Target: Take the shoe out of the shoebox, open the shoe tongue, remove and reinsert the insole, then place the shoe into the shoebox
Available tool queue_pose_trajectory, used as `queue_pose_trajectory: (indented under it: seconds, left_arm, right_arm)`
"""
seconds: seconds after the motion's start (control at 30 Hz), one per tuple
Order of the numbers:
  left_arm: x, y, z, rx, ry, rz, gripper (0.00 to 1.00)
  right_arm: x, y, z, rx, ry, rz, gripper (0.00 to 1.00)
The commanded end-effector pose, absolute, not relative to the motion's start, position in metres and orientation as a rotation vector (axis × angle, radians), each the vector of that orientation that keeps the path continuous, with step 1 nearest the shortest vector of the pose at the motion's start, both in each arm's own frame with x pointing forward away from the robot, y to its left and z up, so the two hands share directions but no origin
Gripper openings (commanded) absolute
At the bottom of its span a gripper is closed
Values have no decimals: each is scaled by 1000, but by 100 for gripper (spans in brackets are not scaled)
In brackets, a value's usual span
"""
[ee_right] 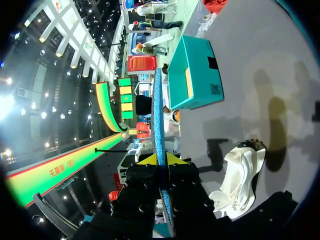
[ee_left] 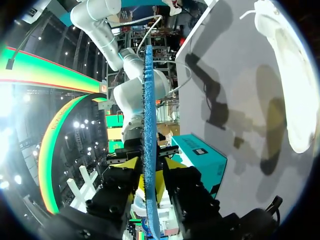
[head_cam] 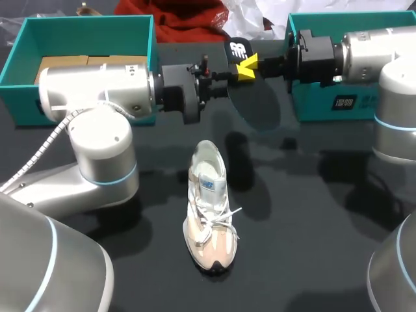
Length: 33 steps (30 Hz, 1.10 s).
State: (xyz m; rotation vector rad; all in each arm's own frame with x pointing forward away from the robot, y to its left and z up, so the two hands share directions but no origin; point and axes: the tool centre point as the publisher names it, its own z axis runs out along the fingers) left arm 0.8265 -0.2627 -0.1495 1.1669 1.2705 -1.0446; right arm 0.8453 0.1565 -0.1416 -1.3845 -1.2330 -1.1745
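Dark foam with a white logo, the insole (head_cam: 239, 49) hangs in the air over the desk (head_cam: 312, 214) in the head view, bridged between the two arms. I read this as a handover, or a two-sided steadying ahead of reinserting it. The right pincer (head_cam: 247, 67) nips it near the logo end with its yellow tips, and the left pincer (head_cam: 218, 84) meets it from the opposite side. Both forearms lie roughly level, wrists aimed at each other. The white shoe (head_cam: 209, 208) lies on the desk nearer the camera, laces loose, well apart from the open teal shoebox (head_cam: 84, 26) at far left. A second teal box piece (head_cam: 325, 107) sits at far right.

From the left wrist, the insole (ee_left: 148, 100) shows edge-on and blue, running through the left pincer (ee_left: 150, 167). Whether that pincer clamps it I cannot tell. The shoe (ee_left: 287, 85) lies off to one side on the desk.

From the right wrist, the right pincer (ee_right: 161, 162) is closed on the insole (ee_right: 158, 110), a finger pressed to each face. The shoe (ee_right: 242, 175) lies beside it, with the teal shoebox (ee_right: 192, 75) farther ahead.
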Motion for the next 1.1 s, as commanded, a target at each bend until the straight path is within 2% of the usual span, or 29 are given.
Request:
queue_pose_trajectory:
  seconds: [0.03,0.1,0.2,0.47,0.5,0.53,0.57,1.1]
  left_arm:
    - [829,-267,-149,1171,1275,-1042,22]
    - [829,-268,-149,1172,1275,-1042,18]
    - [829,-269,-149,1174,1277,-1042,0]
    - [826,-269,-149,1182,1274,-1042,0]
    - [825,-268,-149,1182,1274,-1042,0]
    - [825,-266,-148,1183,1274,-1042,0]
    - [823,-263,-147,1183,1274,-1042,0]
    - [804,-197,-150,1151,1373,-1084,0]
  right_arm:
    - [846,159,-142,-1386,-1232,-1174,0]
    - [846,159,-142,-1386,-1230,-1174,0]
    - [846,158,-143,-1387,-1225,-1173,0]
    - [846,158,-144,-1386,-1215,-1178,0]
    - [845,157,-144,-1385,-1213,-1181,16]
    - [845,157,-144,-1383,-1210,-1183,78]
    - [844,156,-144,-1377,-1207,-1183,100]
    - [820,126,-142,-1288,-1279,-1164,100]
